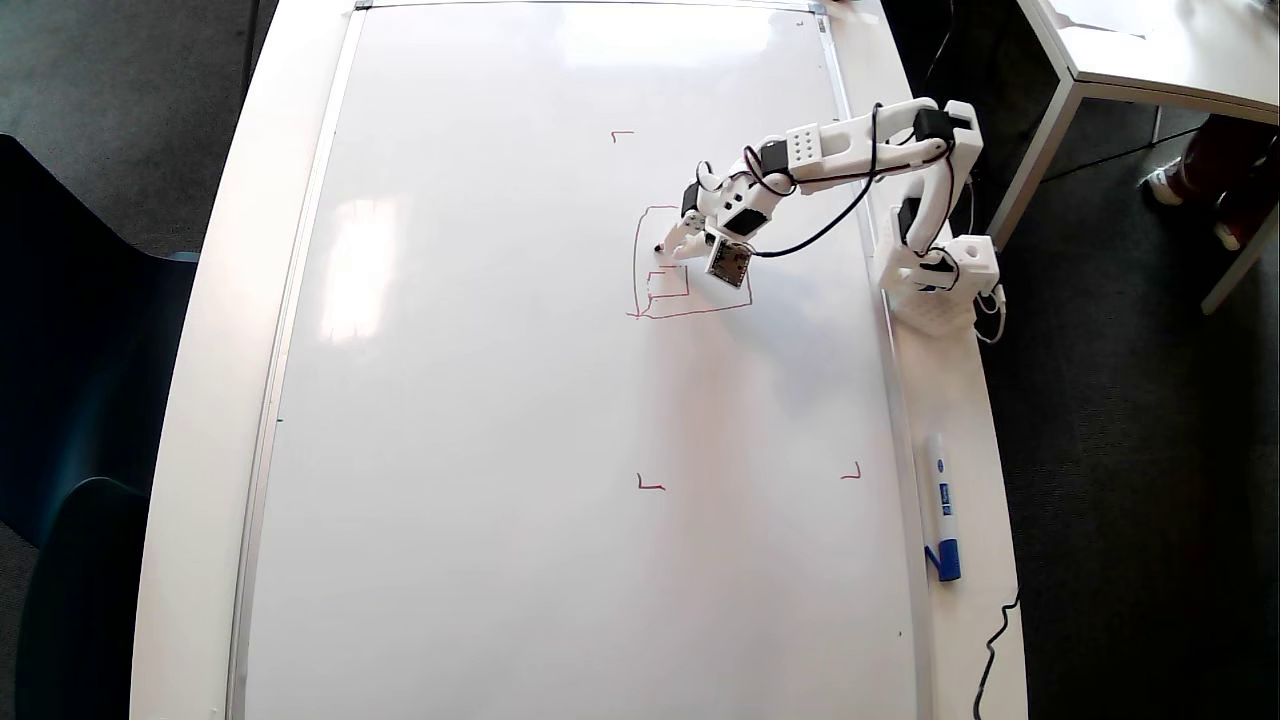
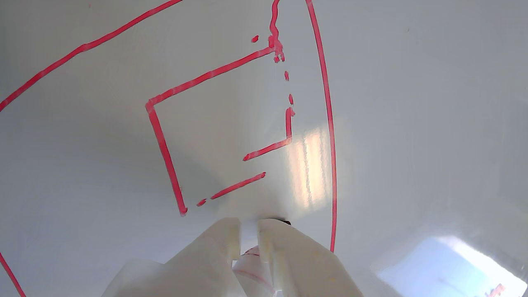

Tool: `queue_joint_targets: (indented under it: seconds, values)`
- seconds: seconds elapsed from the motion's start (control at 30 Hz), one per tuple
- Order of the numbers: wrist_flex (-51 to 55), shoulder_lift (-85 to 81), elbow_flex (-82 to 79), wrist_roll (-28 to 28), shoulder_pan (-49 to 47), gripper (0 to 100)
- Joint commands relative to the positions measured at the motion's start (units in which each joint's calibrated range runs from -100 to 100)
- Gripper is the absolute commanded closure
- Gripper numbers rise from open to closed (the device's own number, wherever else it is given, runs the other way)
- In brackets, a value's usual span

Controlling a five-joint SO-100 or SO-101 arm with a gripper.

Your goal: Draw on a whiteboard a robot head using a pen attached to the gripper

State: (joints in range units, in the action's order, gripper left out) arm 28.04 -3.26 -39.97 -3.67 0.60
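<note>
The arm (image 1: pixel 850 150) is white 3D-printed plastic with black motors at its joints, a dotted white plate on one link, and black cables looping along it. Its white base (image 1: pixel 935 275) is blocky. The pincer (image 2: pixel 248 231) has two cream-white tapered fingers (image 2: pixel 214 255).

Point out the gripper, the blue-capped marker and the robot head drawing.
gripper (image 2: pixel 248 231): wrist view, the gap between its white fingertips.
blue-capped marker (image 1: pixel 941 497): overhead view, the middle of its white barrel.
robot head (image 1: pixel 700 312): overhead view, the bottom stroke of the red outline.
</note>
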Motion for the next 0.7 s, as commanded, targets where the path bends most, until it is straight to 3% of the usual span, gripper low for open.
queue_joint_targets:
  seconds: [0.0, 0.67]
  values:
    - [-0.1, -0.4, 1.9, 0.0, 1.6, 99]
    - [-0.5, -0.3, 2.0, 1.8, 7.6, 99]
